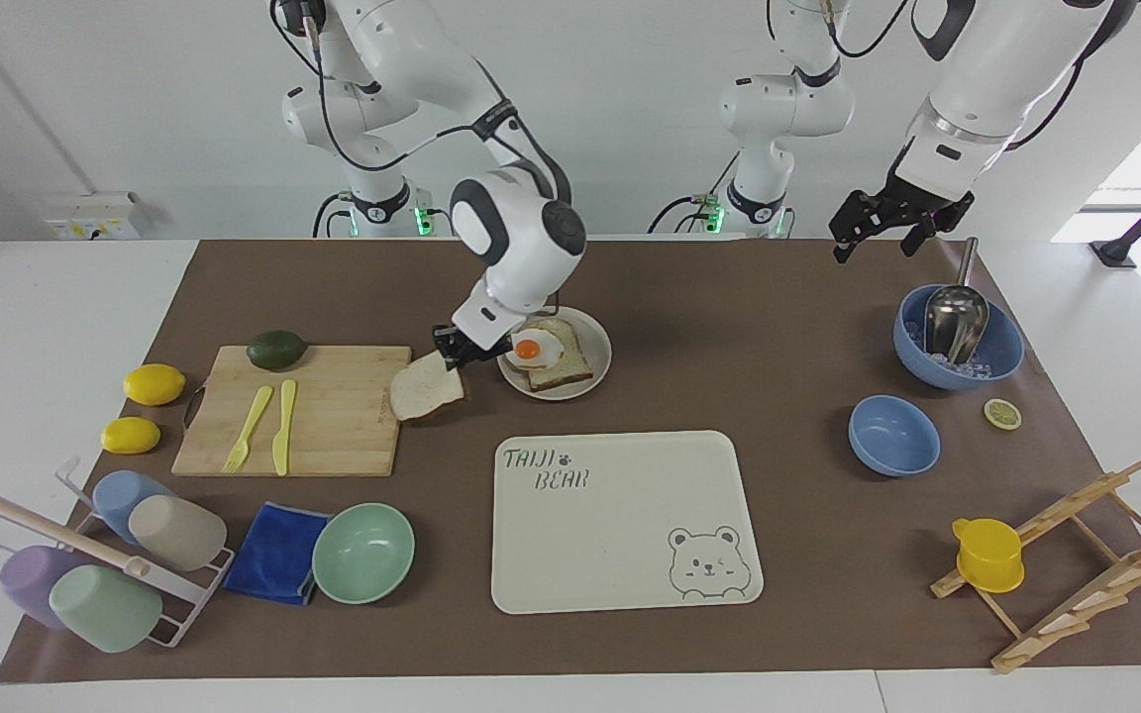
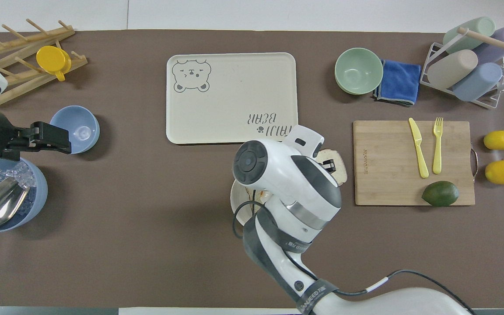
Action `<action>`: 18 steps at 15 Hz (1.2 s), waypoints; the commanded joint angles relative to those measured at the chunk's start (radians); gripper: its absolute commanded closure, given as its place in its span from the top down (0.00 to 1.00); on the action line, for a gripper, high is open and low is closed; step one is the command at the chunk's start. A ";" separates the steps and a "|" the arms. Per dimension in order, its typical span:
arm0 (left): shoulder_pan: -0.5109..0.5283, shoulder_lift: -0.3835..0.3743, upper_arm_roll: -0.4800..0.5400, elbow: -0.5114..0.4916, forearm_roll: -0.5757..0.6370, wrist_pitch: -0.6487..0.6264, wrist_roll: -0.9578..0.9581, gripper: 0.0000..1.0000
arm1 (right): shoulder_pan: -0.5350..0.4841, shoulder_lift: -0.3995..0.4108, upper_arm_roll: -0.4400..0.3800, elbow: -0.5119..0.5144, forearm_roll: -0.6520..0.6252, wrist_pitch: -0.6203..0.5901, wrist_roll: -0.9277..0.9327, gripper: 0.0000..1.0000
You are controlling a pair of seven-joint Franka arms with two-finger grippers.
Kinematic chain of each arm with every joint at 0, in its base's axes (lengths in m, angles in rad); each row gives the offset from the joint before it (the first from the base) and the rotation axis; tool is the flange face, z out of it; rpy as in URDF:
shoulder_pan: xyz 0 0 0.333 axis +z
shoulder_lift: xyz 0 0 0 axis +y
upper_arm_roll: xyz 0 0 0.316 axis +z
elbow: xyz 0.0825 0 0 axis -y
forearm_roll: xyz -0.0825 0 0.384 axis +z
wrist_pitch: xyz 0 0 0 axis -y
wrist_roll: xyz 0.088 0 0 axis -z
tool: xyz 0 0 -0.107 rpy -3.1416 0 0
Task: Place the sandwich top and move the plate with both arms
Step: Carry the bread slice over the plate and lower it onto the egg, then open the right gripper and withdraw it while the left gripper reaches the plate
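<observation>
Holding the bread top (image 1: 426, 389) by one edge in my right gripper (image 1: 454, 355), fingers pinched on it, slice hanging tilted below the grip over bare mat between the board (image 1: 333, 436) and the plate (image 1: 598, 368). Key relation, facing view: plate w/ the egg slice (image 1: 563, 364) sits at abt 3 o'clock from the gripper, just beside it; the bread hangs off at abt 8 o'clock from my fingertips, i.e. on the side away from the plate. So I judge the carry must overshoot: gripper has to pass over the egg (image 1: 535, 349) before the slice's middle is above it. The slice runs long from my pinch down toward the board; it'll need levelling or it lands edge-first and may smear the yolk or slide off. In the overhead view my wrist covers most of the plate, only a bit of rim (image 2: 236, 205) showing, and the bread pokes out at 2 o'clock from the wrist. I'm the nearer arm by far. My left gripper (image 1: 878, 230) waits, jaws wide and empty, up over the mat by the scoop bowl (image 1: 996, 361) at its own end, well apart from the plate. Step, as I read it: mid-carry, top not yet placed, plate move not begun. Tray (image 1: 630, 515) lies farther from us than the plate, at abt 6 o'clock of it in the facing view.
</observation>
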 commanded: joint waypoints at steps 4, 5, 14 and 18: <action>0.000 -0.001 0.001 0.004 -0.012 -0.009 -0.004 1.00 | 0.129 0.047 0.004 0.047 0.113 0.051 0.160 0.00; 0.000 -0.001 0.001 0.004 -0.012 -0.009 -0.004 1.00 | 0.132 0.046 0.007 0.044 0.114 0.070 0.175 0.00; -0.003 -0.005 0.001 -0.012 -0.012 -0.009 -0.005 1.00 | 0.155 0.041 0.026 -0.016 0.123 0.186 0.220 0.00; -0.005 -0.005 0.001 -0.012 -0.012 -0.009 -0.005 1.00 | 0.152 0.040 0.034 -0.051 0.191 0.266 0.264 0.00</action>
